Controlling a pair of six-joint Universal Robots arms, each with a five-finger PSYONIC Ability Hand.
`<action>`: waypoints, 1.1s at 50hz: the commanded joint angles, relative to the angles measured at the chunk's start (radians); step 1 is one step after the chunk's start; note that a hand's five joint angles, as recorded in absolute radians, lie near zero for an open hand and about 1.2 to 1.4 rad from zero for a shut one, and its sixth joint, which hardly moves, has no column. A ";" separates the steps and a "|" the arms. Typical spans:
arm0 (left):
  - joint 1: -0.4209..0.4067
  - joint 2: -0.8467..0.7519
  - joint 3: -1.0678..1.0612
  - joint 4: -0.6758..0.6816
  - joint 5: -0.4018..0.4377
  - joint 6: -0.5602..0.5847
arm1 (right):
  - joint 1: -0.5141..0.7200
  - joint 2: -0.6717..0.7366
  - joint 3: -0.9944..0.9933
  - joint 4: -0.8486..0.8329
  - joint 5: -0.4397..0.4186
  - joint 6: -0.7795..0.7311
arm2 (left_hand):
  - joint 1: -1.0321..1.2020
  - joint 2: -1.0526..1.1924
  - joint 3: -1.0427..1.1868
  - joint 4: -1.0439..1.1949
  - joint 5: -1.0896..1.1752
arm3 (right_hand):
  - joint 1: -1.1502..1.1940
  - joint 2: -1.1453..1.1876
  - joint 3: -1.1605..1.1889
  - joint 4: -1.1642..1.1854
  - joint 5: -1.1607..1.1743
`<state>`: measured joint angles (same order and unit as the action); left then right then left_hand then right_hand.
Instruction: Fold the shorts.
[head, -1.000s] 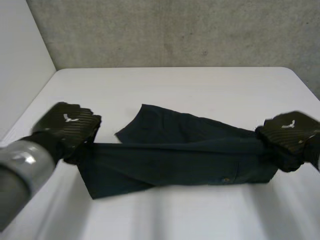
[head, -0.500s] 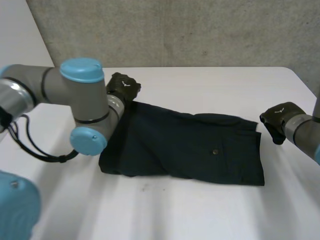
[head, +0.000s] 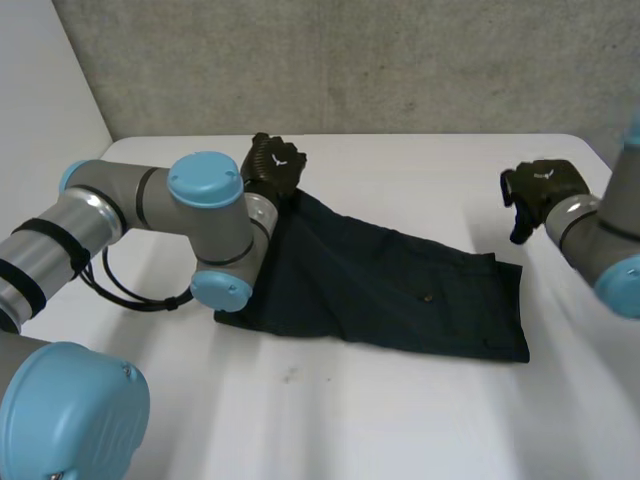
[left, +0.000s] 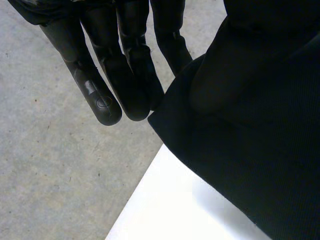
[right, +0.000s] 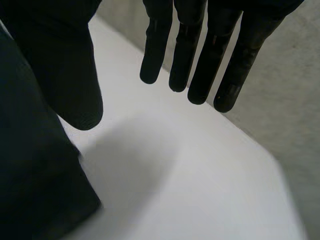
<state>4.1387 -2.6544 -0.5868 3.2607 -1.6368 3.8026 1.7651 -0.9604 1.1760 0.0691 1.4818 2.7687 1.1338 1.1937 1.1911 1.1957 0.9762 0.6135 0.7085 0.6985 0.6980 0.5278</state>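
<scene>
The dark navy shorts (head: 400, 300) lie folded lengthwise across the white table (head: 420, 430). My left hand (head: 275, 165) is at their far left corner, which rises off the table up to the hand. In the left wrist view, straight fingers (left: 100, 95) press the cloth (left: 260, 140) against the cloth-covered thumb. My right hand (head: 540, 185) hovers beyond the shorts' right end, apart from them. Its fingers (right: 200, 60) are straight and spread from the thumb (right: 70, 75), with nothing between. The shorts' edge (right: 30, 190) lies beside that thumb.
My left arm's wrist joint (head: 205, 230) hangs over the shorts' left end. A grey wall (head: 400, 60) stands behind the table's far edge. The table's right corner is close to my right hand.
My right hand let go of the shorts' right end, opened, and drew back toward the table's far edge. My left hand carried its corner a little farther back and right.
</scene>
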 joint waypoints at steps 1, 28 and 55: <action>-0.008 0.080 -0.097 -0.009 -0.001 0.005 | -0.082 0.136 -0.208 0.267 -0.301 0.364 | 0.262 0.203 0.205 0.201 0.246 | -0.023 -0.118 -0.108 -0.108 -0.112; -0.017 0.126 -0.162 -0.010 -0.001 -0.001 | -0.079 0.284 -0.274 0.307 -0.215 0.215 | 0.262 0.203 0.205 0.201 0.246 | 0.070 -0.025 -0.015 -0.014 -0.019; -0.009 0.119 -0.145 -0.002 0.005 0.006 | -0.091 0.029 -0.033 0.186 -0.215 0.195 | 0.262 0.203 0.205 0.201 0.246 | 0.783 0.688 0.698 0.698 0.694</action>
<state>4.1278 -2.5288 -0.7436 3.2549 -1.6350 3.8072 1.6783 -0.8448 1.0333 0.3139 1.2656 2.9710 1.1338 1.1937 1.1911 1.1958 0.9762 0.9548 1.1667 1.1851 1.1887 0.9466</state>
